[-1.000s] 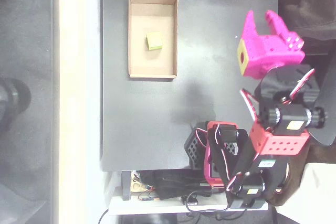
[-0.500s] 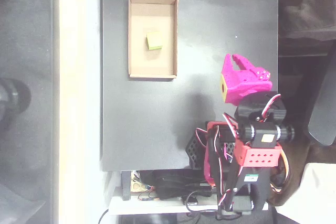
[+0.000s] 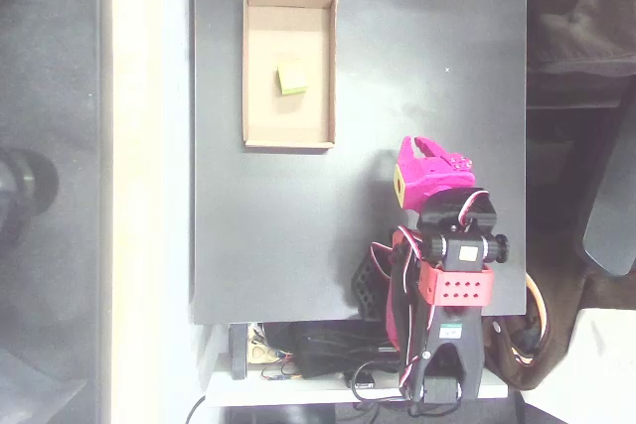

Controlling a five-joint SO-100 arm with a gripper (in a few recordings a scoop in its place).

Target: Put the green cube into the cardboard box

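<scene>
- A dark, matte surface [image 3: 298, 225] is seen from overhead, bordered on the picture's left by a pale strip and then grey floor.
- The arm is seen folded over the surface's lower right part, with a red perforated block and black motor housings stacked below the magenta head.
- A tangle of cables and a black box are seen at the lower edge of the surface, below and to the left of the pincer.
- The cardboard box [image 3: 253, 67] is placed well apart from the pincer, up and to its left in the picture, its long side running top to bottom and its low walls standing open.
- The magenta pincer [image 3: 425, 168] is held above the surface just beyond the arm's joints, a yellow square patch showing on its left face; whether its fingers are wide or narrow cannot be told from this angle.
- The green cube [image 3: 292, 77] is found lying on the floor of the cardboard box, near its middle, far from the pincer and untouched by it.
</scene>
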